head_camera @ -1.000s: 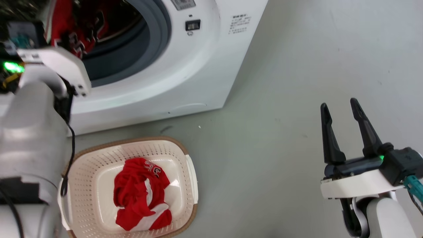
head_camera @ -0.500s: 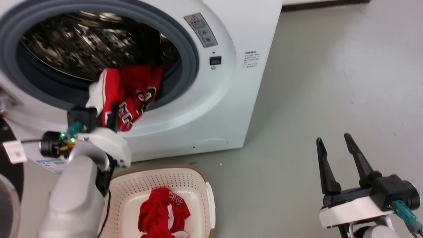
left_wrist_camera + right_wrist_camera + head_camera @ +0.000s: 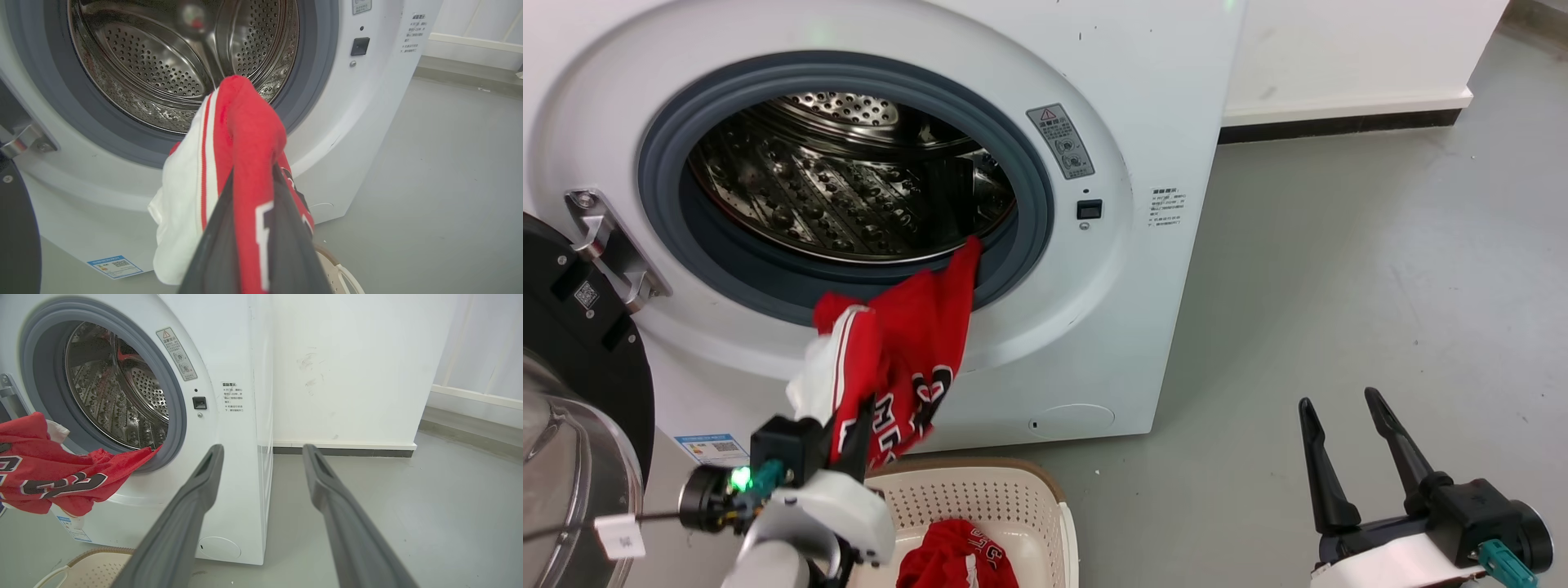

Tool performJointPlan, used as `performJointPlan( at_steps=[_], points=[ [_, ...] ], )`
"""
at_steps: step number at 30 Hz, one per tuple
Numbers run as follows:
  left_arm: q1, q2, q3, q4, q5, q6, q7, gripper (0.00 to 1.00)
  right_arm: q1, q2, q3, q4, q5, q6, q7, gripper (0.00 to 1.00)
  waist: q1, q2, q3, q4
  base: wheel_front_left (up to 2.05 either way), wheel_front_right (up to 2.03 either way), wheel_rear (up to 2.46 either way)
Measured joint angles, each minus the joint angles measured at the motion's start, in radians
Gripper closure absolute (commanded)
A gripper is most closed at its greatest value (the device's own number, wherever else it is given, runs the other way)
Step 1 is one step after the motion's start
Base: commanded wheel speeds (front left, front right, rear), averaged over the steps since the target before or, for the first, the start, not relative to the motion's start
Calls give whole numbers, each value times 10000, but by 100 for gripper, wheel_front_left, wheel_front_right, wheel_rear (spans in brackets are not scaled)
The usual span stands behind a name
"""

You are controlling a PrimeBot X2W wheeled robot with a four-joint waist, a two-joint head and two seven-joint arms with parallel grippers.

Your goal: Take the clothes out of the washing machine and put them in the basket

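the first jersey (image 3: 952,559) already lies in the basket (image 3: 1033,482), which sits right in front of the machine (image 3: 1168,98), below its opening. just above the basket's rim, your left gripper (image 3: 845,433) is clamped on the second jersey (image 3: 907,343). most of that jersey hangs down the machine's front, but one corner lies over the door ring (image 3: 1033,196) at the lower right of the opening. your right gripper (image 3: 1338,402) hangs well to the right of the machine, fingers apart, holding nothing. the drum (image 3: 849,188) looks bare as far in as you can see. by the look of it you are well past halfway: what is left is to pull that corner clear and drop the second jersey in the basket.
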Motion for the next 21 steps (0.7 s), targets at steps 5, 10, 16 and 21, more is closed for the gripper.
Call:
performJointPlan(
  at_steps=[5,10,16,21],
  points=[
    [1030,-82,-100,-876,-180,155,426,100,48,0,6,4,35,0,0,0,1,0,-60,22,0,0,0],
    [1678,-125,-265,-1152,-326,167,690,100,33,0,44,-10,58,0,2,0,1,0,94,-55,0,0,0],
    [1712,-203,-408,-654,-418,128,663,100,-168,-2,6,-29,63,0,0,0,3,0,491,-157,0,0,0],
    [1355,-334,-585,378,-545,-40,456,100,-474,-2,21,-82,65,0,2,0,3,0,983,-261,0,0,0]
  ],
)
